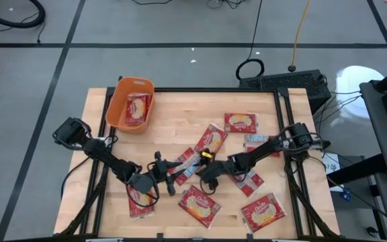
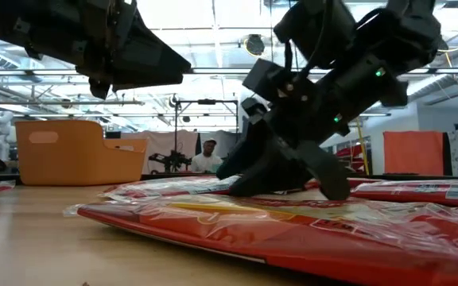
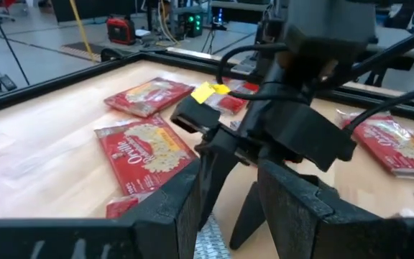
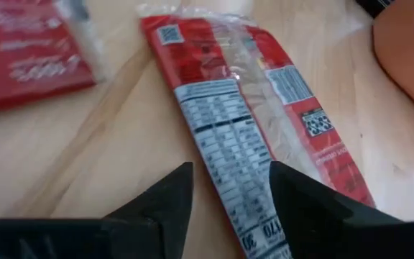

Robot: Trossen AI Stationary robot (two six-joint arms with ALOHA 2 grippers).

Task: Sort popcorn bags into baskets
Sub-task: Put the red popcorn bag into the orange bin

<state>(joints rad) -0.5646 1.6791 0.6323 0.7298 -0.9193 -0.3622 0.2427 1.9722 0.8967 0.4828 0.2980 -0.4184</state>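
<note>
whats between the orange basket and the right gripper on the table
In the high view, bare wood, then one red popcorn bag lies between the orange basket and the right gripper, which is low over a label-side-up bag.

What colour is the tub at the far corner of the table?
Orange. The tub shows best in the high view, with a red popcorn bag inside.

Flat plastic popcorn packets (image 1: 198, 204) are red with a cream-yellow oval; one flipped packet (image 4: 246, 126) shows silver-grey with black print. Rounded plastic tub (image 1: 121, 101) is orange, wooden tabletop (image 1: 173, 111) pale tan.
</note>
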